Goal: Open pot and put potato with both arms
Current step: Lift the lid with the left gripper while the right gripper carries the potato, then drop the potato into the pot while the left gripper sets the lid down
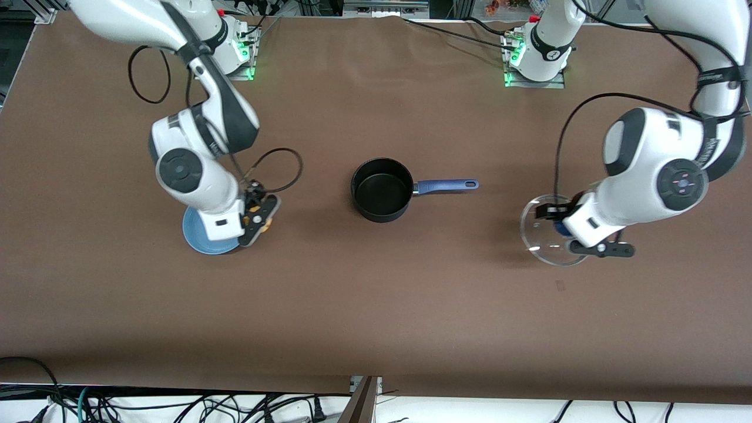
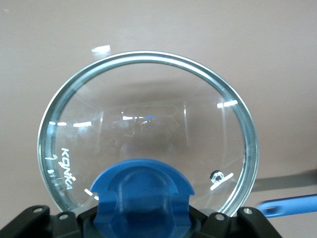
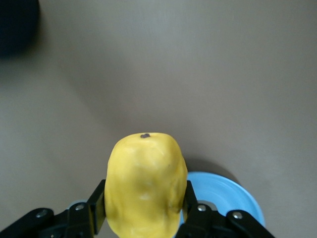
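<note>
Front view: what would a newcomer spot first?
The open, empty pot at mid-table. The left gripper holds its glass lid by the blue knob, toward the left arm's end; the right gripper holds the potato, beside the blue plate.

Right arm (image 1: pixel 200 147) reaching down from its base toward its own end of the table, elbow bent, wrist pointed downward. Right gripper (image 1: pixel 260 218) raised, fingers (image 3: pixel 97 206) clamped on either side of the potato (image 3: pixel 143 186). Left arm (image 1: pixel 658 170) raised at its own end, forearm angled inward. Left gripper (image 1: pixel 558 220) closed on the blue knob (image 2: pixel 143 191) of the glass lid (image 2: pixel 148 134) (fingertips themselves hidden beneath the knob).
</note>
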Controlling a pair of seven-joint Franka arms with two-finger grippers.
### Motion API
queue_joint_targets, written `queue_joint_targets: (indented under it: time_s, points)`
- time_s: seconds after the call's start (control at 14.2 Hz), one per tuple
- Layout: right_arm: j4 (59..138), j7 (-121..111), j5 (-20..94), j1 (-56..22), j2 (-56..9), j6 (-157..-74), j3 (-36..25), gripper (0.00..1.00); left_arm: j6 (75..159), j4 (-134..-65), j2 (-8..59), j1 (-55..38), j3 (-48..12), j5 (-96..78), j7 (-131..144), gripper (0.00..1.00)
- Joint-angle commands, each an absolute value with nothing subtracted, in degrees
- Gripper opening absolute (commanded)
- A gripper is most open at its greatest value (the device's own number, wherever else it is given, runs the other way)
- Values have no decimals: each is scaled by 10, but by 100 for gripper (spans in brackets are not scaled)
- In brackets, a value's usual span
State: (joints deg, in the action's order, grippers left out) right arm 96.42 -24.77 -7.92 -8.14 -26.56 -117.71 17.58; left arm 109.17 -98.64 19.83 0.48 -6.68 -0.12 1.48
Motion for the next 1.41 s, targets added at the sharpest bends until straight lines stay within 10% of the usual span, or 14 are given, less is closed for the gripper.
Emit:
queue_joint_targets:
  time_s: [0.0, 1.06, 1.2, 1.27, 1.34]
  points:
    - [927, -78, -78, -147, -278, -1161, 176, 15, 1185, -1112, 141, 67, -76, 10, -94, 0]
    - [833, 363, -83, -323, -403, -1205, 175, 15, 1266, -1076, 311, 170, -72, 123, -195, 1]
    - [812, 389, -83, -333, -420, -1206, 175, 15, 1265, -1055, 326, 169, -72, 126, -195, 21]
    - [803, 402, -83, -337, -428, -1206, 176, 15, 1263, -1043, 329, 170, -72, 134, -195, 47]
    - [798, 411, -83, -341, -432, -1208, 175, 15, 1260, -1040, 329, 170, -72, 140, -195, 99]
